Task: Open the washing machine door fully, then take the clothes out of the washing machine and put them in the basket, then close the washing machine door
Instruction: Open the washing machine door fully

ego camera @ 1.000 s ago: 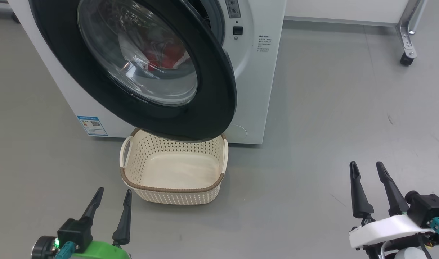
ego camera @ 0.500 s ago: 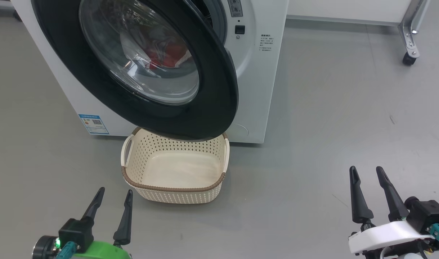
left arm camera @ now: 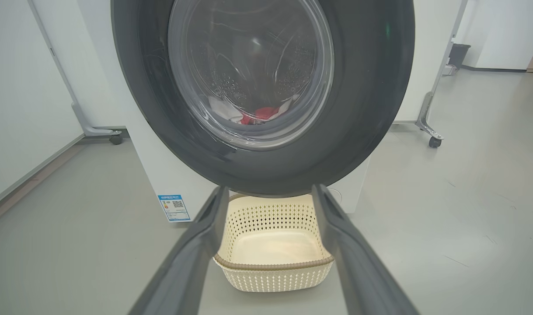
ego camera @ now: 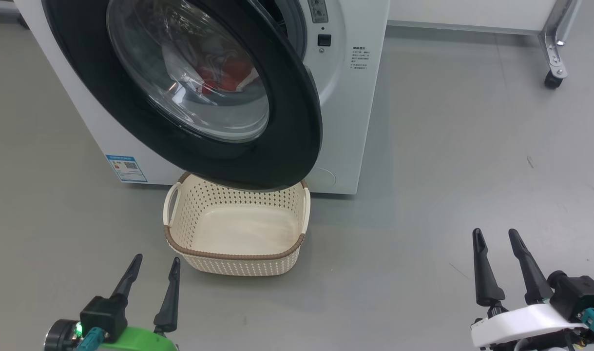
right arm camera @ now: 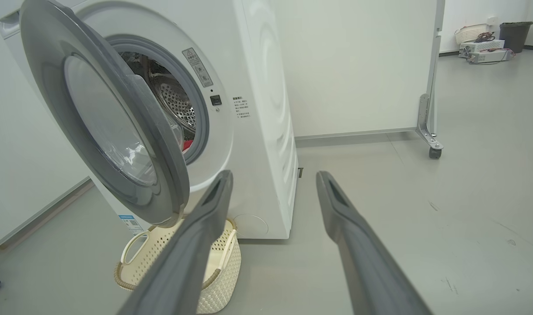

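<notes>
Grey floor (ego camera: 423,146) runs from the near edge to the washing machine (ego camera: 348,122) at the far left. Both arms sit low at the near edge, fingers pointing away toward the machine. The left end effector (ego camera: 155,258) is just near of the basket (ego camera: 233,256); the right end effector (ego camera: 495,232) is well apart to the right, over bare floor. The basket stands on the floor against the machine's front, its cream bottom in plain sight. The washing machine door (ego camera: 297,122) hangs partly open, its lower rim above the basket's far side. The clothes (ego camera: 223,80), red and white, lie in the drum, seen through the glass. Both end effectors are spread wide, gripping and touching nothing.
</notes>
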`<state>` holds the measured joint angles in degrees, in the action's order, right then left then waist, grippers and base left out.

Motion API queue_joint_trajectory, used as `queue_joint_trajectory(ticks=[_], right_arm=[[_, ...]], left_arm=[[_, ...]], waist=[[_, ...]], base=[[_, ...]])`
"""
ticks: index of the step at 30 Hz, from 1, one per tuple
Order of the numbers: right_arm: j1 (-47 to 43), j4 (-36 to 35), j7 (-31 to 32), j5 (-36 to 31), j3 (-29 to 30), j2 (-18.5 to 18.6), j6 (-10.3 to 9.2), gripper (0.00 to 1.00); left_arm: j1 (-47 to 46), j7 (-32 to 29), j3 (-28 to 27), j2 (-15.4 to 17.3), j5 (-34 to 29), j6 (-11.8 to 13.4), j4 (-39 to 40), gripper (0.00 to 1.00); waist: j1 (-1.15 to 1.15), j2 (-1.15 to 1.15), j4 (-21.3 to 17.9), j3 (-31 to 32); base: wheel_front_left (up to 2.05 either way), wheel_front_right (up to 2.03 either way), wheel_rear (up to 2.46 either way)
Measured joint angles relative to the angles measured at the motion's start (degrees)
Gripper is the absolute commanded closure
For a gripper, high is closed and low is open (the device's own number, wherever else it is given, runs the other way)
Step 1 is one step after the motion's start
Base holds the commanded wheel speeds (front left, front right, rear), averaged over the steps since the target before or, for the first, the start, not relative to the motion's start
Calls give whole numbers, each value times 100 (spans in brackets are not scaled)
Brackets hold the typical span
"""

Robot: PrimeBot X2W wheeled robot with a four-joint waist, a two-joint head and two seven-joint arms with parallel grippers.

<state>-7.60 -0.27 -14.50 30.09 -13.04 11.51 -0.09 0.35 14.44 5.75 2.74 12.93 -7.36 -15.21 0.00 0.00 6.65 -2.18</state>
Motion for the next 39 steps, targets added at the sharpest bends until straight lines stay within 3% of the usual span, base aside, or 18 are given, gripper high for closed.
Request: queue_joint_trajectory(ticks=[23,39], right_arm=[[38,-90,-1,-247,233,-81,65,0],[1240,-137,126,-470,333,305,205,0]], left_arm=[[-5,0,110,2,1,0,47,0],[-286,0,364,5,22,0,127,0]], waist=[[0,0,86,-228],[0,0,344,-865]], base=[[0,0,0],[0,0,0]])
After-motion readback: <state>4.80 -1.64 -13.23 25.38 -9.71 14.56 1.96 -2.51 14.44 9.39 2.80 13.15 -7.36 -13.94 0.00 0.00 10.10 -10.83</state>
